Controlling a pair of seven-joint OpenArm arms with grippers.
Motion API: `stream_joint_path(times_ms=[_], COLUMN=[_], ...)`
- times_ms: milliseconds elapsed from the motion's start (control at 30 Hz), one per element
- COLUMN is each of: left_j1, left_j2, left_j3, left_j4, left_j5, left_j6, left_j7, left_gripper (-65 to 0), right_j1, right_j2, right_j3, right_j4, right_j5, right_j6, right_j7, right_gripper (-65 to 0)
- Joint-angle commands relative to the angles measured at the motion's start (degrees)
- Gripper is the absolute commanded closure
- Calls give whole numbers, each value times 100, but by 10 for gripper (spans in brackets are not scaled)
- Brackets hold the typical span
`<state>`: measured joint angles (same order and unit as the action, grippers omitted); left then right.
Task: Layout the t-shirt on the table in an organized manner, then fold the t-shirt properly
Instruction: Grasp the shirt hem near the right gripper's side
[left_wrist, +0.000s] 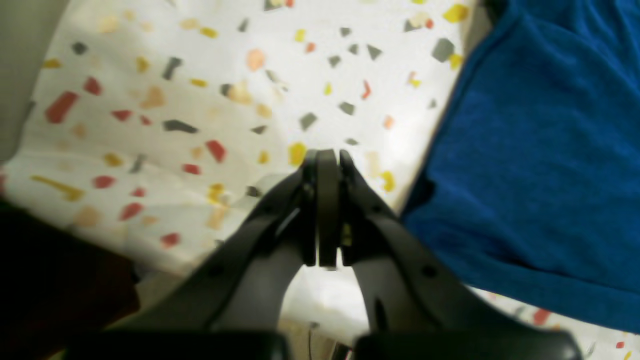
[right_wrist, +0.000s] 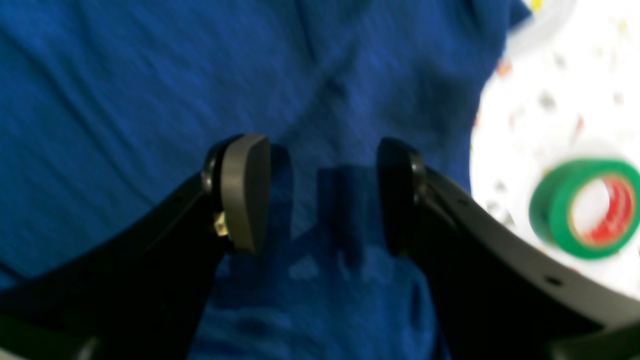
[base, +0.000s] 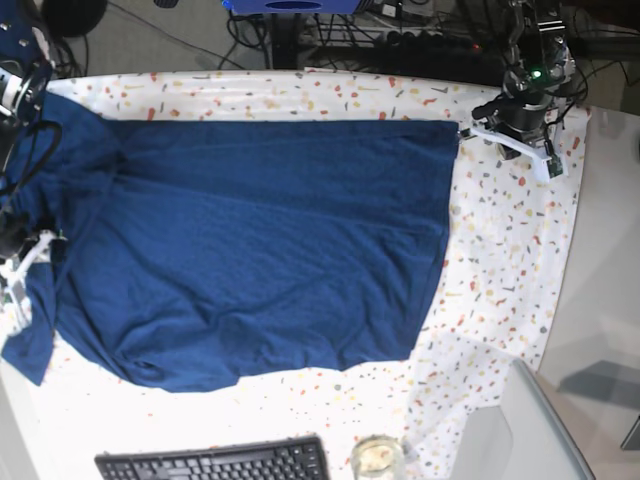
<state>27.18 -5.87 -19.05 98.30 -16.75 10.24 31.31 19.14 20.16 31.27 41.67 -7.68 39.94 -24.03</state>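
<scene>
Two grippers bracket your t-shirt (base: 260, 250), spread nearly flat across the terrazzo-speckled table (base: 500, 270), so by my reading layout is almost finished and folding comes next. Your left gripper (left_wrist: 327, 160) is pinched shut, empty, beside the hem at far right; your right gripper (right_wrist: 320, 195) hangs spread over the left sleeve, holding nothing. Only its wrist view shows the green tape roll (right_wrist: 585, 207).

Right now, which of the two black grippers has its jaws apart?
The right gripper, open over the navy-blue t-shirt; the left gripper is shut.
</scene>
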Motion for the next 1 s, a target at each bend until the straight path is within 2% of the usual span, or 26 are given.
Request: stream_joint_path(times_ms=[0, 100, 133, 300, 333, 600, 700, 767, 900, 967], left_j1=[38, 47, 47, 100, 108, 117, 117, 117, 108, 108], left_j2=[-33, -42, -42, -68, -68, -68, -77, -59, -51, -51], left_j3=[-86, -218, -218, -218, -218, -218, -218, -218, -218, -218], left_j4=[117, 117, 117, 117, 117, 117, 117, 117, 117, 117], left_j5=[9, 9, 9, 9, 9, 9, 9, 9, 9, 9], left_j6=[-17, -17, -17, -26, -26, -26, -26, -26, -26, -26], left_j7=[-102, -102, -102, -102, -102, -102, -102, -102, -102, -102], left_gripper=[0, 0, 0, 0, 0, 0, 0, 0, 0, 0], right_j1=[157, 148, 148, 148, 148, 69, -169, -300, -309, -204], right_j2=[116, 116, 116, 133, 151, 142, 54, 1, -8, -8], right_j3=[16, 16, 16, 7, 7, 43, 25, 7, 7, 7], right_j4=[84, 84, 84, 31, -22, 198, 822, 1103, 989, 725], right_j5=[96, 96, 96, 87, 87, 96, 105, 87, -27, -273], right_j6=[6, 6, 6, 6, 6, 6, 6, 6, 6, 6], right_j7=[122, 131, 139, 139, 139, 139, 122, 95, 113, 148], right_gripper=[-320, -312, -291, -30, -14, -14, -24, -65, -282, -365])
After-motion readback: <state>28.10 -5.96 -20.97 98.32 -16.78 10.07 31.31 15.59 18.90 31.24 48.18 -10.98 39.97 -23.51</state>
